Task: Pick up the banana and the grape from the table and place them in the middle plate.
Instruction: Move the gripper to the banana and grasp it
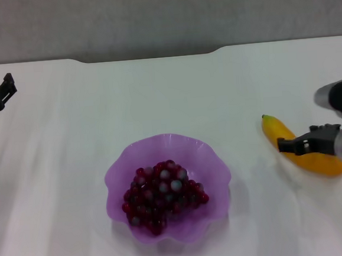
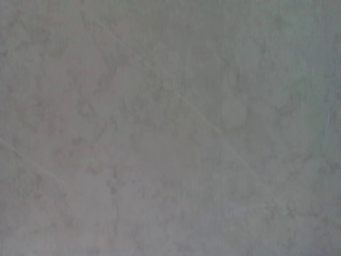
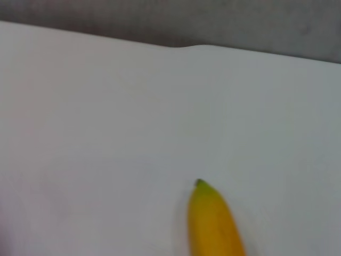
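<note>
The grape [image 1: 163,194] bunch, dark red and glossy, lies inside the middle plate [image 1: 118,170], a translucent purple dish with a wavy rim at the centre front of the table [image 1: 168,92]. To the right of the plate the yellow banana [image 1: 276,130] lies on the tabletop with its green stem tip pointing away from me. My right gripper [image 1: 292,144] hovers over the banana's middle, covering part of it. The right wrist view shows only the banana [image 3: 214,226] tip end on the white surface. At the far left my left gripper [image 1: 8,86] stands open and holds nothing.
The table's far edge [image 1: 153,53] runs across the back with a grey wall behind it. The left wrist view shows only a plain grey surface [image 2: 170,128].
</note>
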Robot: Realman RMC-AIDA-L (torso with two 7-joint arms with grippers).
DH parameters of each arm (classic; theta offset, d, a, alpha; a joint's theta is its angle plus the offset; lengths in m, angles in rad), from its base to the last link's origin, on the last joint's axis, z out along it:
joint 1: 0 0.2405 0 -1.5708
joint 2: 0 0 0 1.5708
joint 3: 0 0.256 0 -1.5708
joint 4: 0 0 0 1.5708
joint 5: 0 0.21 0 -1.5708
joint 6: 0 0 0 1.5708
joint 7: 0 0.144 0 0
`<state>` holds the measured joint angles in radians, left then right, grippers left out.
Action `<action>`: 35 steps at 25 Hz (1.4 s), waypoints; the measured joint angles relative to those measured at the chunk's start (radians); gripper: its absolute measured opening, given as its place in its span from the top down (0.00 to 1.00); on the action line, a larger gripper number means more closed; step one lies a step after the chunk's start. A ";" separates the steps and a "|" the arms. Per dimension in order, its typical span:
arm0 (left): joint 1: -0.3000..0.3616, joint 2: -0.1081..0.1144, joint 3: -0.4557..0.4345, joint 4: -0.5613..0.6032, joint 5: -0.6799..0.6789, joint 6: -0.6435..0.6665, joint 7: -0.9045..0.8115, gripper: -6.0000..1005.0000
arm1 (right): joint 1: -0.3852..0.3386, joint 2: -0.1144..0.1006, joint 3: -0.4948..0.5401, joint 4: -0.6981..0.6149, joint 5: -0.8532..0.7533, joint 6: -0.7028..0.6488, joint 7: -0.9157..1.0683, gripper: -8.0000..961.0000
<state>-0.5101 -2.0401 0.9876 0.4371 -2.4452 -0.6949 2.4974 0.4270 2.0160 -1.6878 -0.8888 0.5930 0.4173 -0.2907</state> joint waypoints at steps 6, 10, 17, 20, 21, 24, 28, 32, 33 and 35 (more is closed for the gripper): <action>-0.001 0.001 0.000 0.000 0.000 0.000 0.000 0.11 | 0.017 0.000 -0.058 0.039 0.001 -0.023 0.036 0.09; 0.003 0.001 0.000 0.000 0.000 0.000 -0.001 0.11 | 0.018 -0.001 -0.059 0.050 0.000 -0.016 0.036 0.09; 0.009 0.002 0.000 0.000 0.000 0.000 -0.001 0.11 | 0.012 -0.002 -0.052 0.061 -0.003 -0.015 0.036 0.09; 0.010 0.002 0.000 0.000 0.000 0.000 -0.001 0.11 | 0.015 -0.002 -0.050 0.083 -0.006 -0.018 0.039 0.09; 0.010 0.002 0.000 0.000 0.000 0.000 -0.001 0.11 | 0.017 -0.002 -0.050 0.088 -0.006 -0.020 0.041 0.09; 0.010 0.002 0.000 0.000 0.000 0.000 -0.001 0.11 | 0.020 -0.003 -0.050 0.094 -0.007 -0.022 0.042 0.09; 0.010 0.002 0.000 0.000 0.000 0.000 0.000 0.11 | 0.021 -0.003 -0.050 0.096 -0.008 -0.024 0.042 0.09; 0.010 0.002 0.000 0.000 0.000 -0.004 0.000 0.11 | 0.022 -0.003 -0.050 0.096 -0.008 -0.026 0.044 0.14; 0.010 0.002 0.000 0.000 0.000 -0.005 0.000 0.11 | 0.022 -0.003 -0.050 0.096 -0.007 -0.027 0.045 0.16; 0.011 0.002 0.000 0.000 0.000 -0.006 0.000 0.11 | 0.021 -0.003 -0.048 0.096 -0.004 -0.032 0.046 0.20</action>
<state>-0.4989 -2.0386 0.9878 0.4372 -2.4454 -0.7013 2.4973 0.4480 2.0125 -1.7361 -0.7924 0.5891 0.3848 -0.2449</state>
